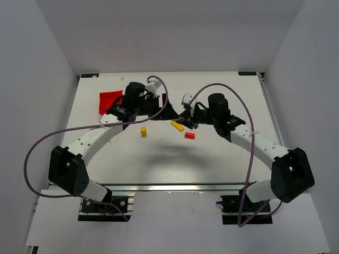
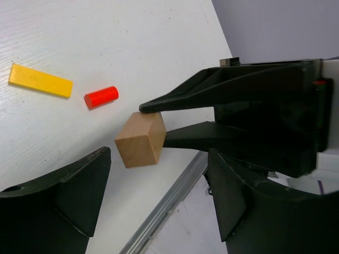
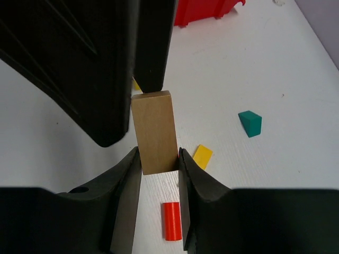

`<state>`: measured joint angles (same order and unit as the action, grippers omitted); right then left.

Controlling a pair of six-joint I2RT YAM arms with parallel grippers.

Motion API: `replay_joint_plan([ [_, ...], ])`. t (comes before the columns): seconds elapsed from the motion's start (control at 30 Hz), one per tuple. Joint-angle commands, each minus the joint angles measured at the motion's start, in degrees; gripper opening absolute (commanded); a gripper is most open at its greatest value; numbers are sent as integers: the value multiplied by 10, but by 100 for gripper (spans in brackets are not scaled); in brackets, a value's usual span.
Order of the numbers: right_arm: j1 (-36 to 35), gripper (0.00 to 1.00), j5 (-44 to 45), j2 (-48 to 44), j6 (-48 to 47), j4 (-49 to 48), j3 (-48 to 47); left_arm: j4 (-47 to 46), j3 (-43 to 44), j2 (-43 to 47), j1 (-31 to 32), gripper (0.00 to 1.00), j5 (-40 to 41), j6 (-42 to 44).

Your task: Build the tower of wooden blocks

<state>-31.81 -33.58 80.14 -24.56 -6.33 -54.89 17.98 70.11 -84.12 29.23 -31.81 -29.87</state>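
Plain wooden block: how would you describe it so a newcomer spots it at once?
Look mid-table, where the two arms meet right of the red bin. The right gripper pinches the plain wooden block between its fingers. It is the only unpainted tan piece; the yellow plank and red cylinder nearby are painted.

Red bin [image 3: 204, 10] partly beyond top edge

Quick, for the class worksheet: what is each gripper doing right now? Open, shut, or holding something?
Left gripper: open, holding nothing.
Right gripper: shut on the plain wooden block.
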Motion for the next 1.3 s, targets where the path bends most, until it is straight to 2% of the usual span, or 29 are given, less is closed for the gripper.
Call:
replay_joint_plan([
  [0.0, -11, 17, 4, -24, 13, -49, 4, 0, 8, 3, 6, 81, 15, 2],
  [0.1, -13, 17, -8, -39, 12, -57, 17, 6, 13, 4, 8, 77, 31, 3],
  [0.2, -17, 17, -2, -45, 8, -50, 15, 4, 13, 9, 9, 66, 32, 2],
  [0.23, -17, 17, 0, -44, 6, -41, 14, 3, 13, 10, 9, 59, 30, 2],
  [0.43, -19, 17, 17, -34, -1, -25, 7, 1, 3, 19, 11, 43, 25, 3],
  [0.47, -21, 17, 19, -31, -1, -24, 5, 0, 1, 19, 11, 35, 22, 3],
  [0.53, -22, 20, 31, -23, -1, -19, -6, 5, 1, 20, 12, 28, 25, 2],
  [0.57, -23, 28, 38, -21, -1, -11, -9, 13, 3, 22, 12, 20, 29, 5],
  [0.6, -24, 31, 50, -18, 0, -8, -13, 16, 3, 24, 12, 17, 30, 5],
  [0.63, -24, 40, 55, -16, 7, -8, -14, 17, 3, 30, 12, 14, 37, 6],
  [0.67, -24, 63, 62, -16, 14, -8, -14, 26, 2, 33, 12, 7, 45, 6],
  [0.73, -23, 89, 77, -14, 32, -3, -14, 46, 6, 38, 11, 2, 91, 6],
  [1.0, -58, 89, 139, -24, 29, 149, 62, 188, 40, 55, -2, 0, 256, -7],
  [1.17, -104, 89, 165, -1, 22, 173, 83, 236, 56, 62, 5, 0, 336, -9],
  [1.27, -131, 89, 205, 37, 24, 180, 82, 239, 49, 64, 3, 0, 342, -10],
])
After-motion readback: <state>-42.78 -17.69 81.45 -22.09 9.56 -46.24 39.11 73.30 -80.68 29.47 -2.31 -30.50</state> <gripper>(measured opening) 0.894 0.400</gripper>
